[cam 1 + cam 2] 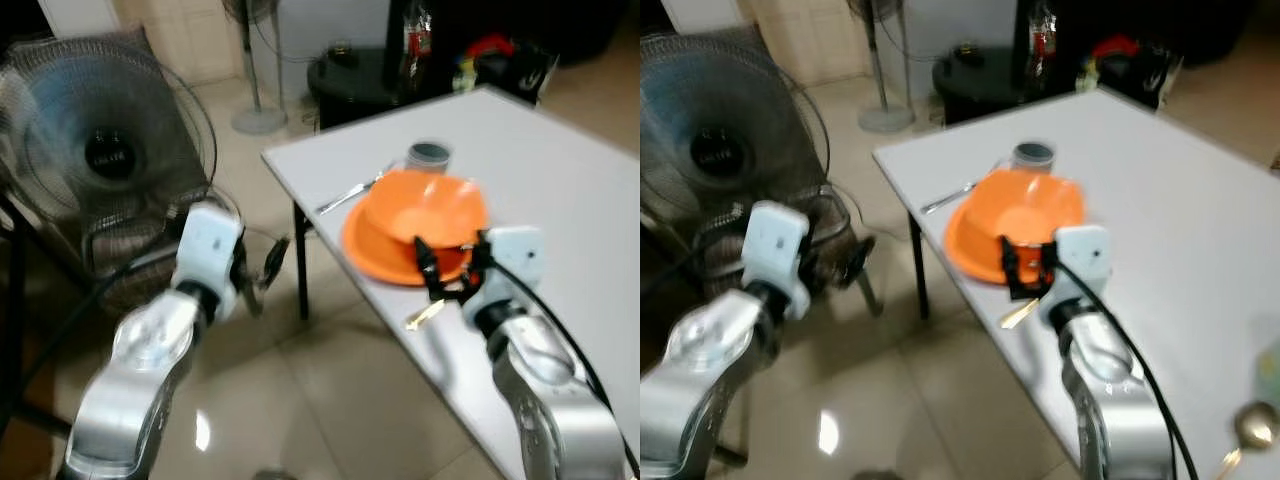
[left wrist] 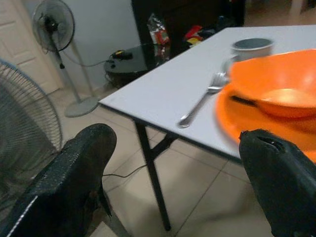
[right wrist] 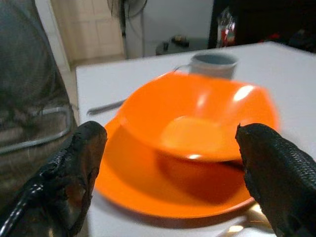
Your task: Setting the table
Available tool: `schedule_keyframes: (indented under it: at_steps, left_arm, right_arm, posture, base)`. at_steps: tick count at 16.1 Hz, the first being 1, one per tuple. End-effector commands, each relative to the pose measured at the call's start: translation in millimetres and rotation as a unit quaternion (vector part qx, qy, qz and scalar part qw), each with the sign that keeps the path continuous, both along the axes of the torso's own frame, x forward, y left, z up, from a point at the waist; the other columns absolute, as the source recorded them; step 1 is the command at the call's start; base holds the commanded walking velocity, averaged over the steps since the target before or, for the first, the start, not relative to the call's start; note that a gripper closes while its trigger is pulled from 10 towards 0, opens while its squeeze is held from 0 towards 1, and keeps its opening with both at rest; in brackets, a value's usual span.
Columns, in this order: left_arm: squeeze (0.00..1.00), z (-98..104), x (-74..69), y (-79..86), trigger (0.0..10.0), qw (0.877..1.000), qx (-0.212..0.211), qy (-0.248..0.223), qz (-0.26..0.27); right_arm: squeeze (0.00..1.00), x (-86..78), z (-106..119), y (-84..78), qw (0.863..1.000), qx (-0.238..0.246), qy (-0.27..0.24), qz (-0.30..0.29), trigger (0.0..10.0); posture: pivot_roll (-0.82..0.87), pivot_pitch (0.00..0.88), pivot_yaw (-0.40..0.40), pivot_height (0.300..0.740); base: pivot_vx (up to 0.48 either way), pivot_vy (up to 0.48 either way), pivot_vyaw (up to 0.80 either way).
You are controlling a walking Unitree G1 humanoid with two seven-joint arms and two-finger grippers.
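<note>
An orange bowl (image 1: 425, 205) sits in an orange plate (image 1: 372, 252) near the corner of the white table (image 1: 560, 170). A silver fork (image 1: 350, 193) lies to the plate's left. A grey cup (image 1: 428, 155) stands just behind the bowl. My right gripper (image 1: 450, 262) is open at the plate's near rim, with its fingers either side of the bowl (image 3: 197, 116) in the right wrist view. A gold spoon (image 1: 425, 315) lies under it at the table's edge. My left gripper (image 1: 265, 272) is open and holds nothing. It hangs over the floor, left of the table.
A large floor fan (image 1: 100, 150) stands close on the left behind my left arm. A pedestal fan (image 1: 255, 60) and a black round side table (image 1: 360, 75) with bottles are beyond the table corner. Another gold spoon (image 1: 1252, 425) lies at the near right.
</note>
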State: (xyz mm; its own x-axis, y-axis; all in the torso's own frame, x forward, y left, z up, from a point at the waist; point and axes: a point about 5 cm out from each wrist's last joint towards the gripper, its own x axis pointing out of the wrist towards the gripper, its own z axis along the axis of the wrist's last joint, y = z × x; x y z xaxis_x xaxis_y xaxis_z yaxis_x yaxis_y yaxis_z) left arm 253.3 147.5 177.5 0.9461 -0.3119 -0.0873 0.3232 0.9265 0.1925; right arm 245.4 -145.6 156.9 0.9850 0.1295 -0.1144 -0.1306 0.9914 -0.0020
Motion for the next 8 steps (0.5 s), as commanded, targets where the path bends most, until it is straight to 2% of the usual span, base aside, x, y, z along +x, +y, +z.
schedule_keyframes:
  at_steps: [1, 3, 5, 7, 8]
  left_arm:
    - [0.0, -4, 2.9, 1.8, 10.0, 1.0, 0.003, 0.01, 0.004]
    - [0.0, -2, 3.3, 3.1, 10.0, 1.0, 0.009, 0.007, -0.002]
    - [0.0, -3, 1.7, 9.4, 10.0, 1.0, 0.01, 0.009, 0.008]
    - [0.0, -2, 2.2, 7.7, 10.0, 1.0, 0.007, 0.008, 0.006]
    - [0.0, -3, 2.6, 5.7, 10.0, 1.0, 0.007, 0.009, 0.003]
  right_arm:
    - [1.0, 1.7, 5, 3.0, 1.0, -0.007, -0.017, 0.003, 10.0]
    - [1.0, 2.9, 6, 2.1, 1.0, -0.001, -0.016, 0.006, 10.0]
    - [1.0, 1.4, 4, 8.5, 1.0, 0.009, -0.013, 0.025, 10.0]
    - [1.0, 2.6, 5, 12.8, 0.999, 0.01, -0.014, 0.046, 10.0]
    - [1.0, 3.4, 5, 13.2, 0.998, 0.011, -0.013, 0.053, 10.0]
  posture:
    - [0.1, 0.0, 0.038, 0.74]
    - [0.1, 0.0, 0.036, 0.74]
    - [0.11, 0.0, 0.028, 0.74]
    - [0.11, 0.0, 0.026, 0.74]
    - [0.11, 0.0, 0.031, 0.74]
  base:
    - [0.0, 0.322, 0.0]
    - [0.0, 0.321, 0.0]
    - [0.0, 0.324, 0.0]
    - [0.0, 0.321, 0.0]
    - [0.0, 0.319, 0.8]
